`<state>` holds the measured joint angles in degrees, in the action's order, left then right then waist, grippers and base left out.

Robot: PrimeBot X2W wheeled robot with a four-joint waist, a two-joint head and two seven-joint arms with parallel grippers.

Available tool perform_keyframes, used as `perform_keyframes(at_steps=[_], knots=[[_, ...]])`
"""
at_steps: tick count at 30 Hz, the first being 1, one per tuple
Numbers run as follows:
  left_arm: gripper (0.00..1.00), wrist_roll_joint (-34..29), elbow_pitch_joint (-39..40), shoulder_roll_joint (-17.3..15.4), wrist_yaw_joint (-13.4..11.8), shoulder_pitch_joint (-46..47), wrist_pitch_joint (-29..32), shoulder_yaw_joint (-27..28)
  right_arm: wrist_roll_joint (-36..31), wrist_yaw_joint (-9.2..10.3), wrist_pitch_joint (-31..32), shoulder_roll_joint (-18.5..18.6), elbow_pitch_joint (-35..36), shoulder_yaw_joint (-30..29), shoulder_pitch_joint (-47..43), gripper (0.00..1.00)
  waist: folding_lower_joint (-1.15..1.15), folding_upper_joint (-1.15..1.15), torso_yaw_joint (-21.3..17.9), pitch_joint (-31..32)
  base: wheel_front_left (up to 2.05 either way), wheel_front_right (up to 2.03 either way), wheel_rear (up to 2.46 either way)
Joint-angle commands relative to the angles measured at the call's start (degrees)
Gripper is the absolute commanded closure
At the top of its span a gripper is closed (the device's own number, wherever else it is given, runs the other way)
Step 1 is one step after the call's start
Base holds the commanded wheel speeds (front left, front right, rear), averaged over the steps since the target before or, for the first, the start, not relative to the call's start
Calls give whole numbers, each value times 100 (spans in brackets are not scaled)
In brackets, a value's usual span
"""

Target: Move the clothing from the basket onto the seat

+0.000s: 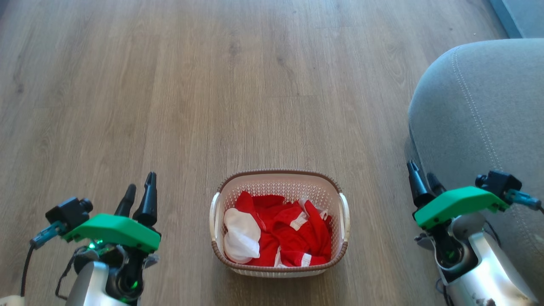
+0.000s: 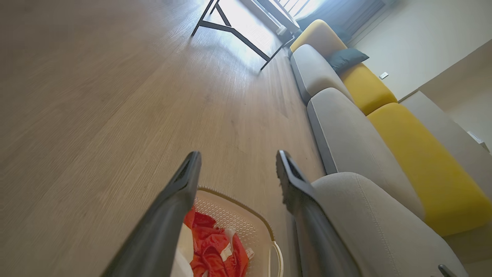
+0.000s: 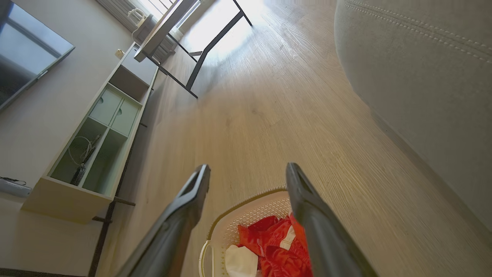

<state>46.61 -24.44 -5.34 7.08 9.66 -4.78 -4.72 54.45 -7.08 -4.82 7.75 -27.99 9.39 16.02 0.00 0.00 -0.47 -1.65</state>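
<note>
Small oval cream-white plastic basket [image 1: 280, 187] with perforated sides and a brown woven-look rim stands on the pale wood-plank floor [image 1: 212, 85], low and centre in the head view. It sits between the two arms.

Clothing [image 1: 297, 238], bright red fabric with white trim, is heaped inside the basket. A white cloth piece [image 1: 241, 233] lies against the basket's left end. The heap sits below the rim.

Large grey upholstered seat [image 1: 480, 106] with a rounded corner and a double line of pale stitching is on the robot's right. A strip of floor separates it from the basket.

Left pincer [image 1: 141, 182] is well left of the basket. Its fingers are parted and hold nothing.

Right pincer [image 1: 420, 170] is beside the seat's front edge. Its fingers are also spread and empty.

Further off:
- a table on black angled metal legs [image 3: 200, 61]
- a pale open shelf unit [image 3: 96, 134] along the wall
- a dark screen [image 3: 27, 57] above the shelf unit
- yellow back cushions [image 2: 415, 154] behind a row of grey seats
- one dark pillow [image 2: 346, 57]
</note>
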Motion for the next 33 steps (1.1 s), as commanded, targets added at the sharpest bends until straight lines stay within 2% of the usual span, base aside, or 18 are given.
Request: perform_keyframes(at_steps=[1, 15, 33], knots=[[0, -135, 165, -151, 20, 375, -76, 100, -122, -22, -77, 121, 146, 82, 344, 0, 0, 0, 0, 0, 0, 0, 0], [0, -1340, 71, -158, 25, 636, -328, 162, -1071, -27, -327, 241, -47, 350, 660, 0, 0, 0, -9, -50, 0, 0, 0], [0, -2622, 153, -141, 32, 830, -647, 19, -2250, -34, -645, 272, 156, 362, 806, 0, 0, 0, -35, -70, 0, 0, 0]])
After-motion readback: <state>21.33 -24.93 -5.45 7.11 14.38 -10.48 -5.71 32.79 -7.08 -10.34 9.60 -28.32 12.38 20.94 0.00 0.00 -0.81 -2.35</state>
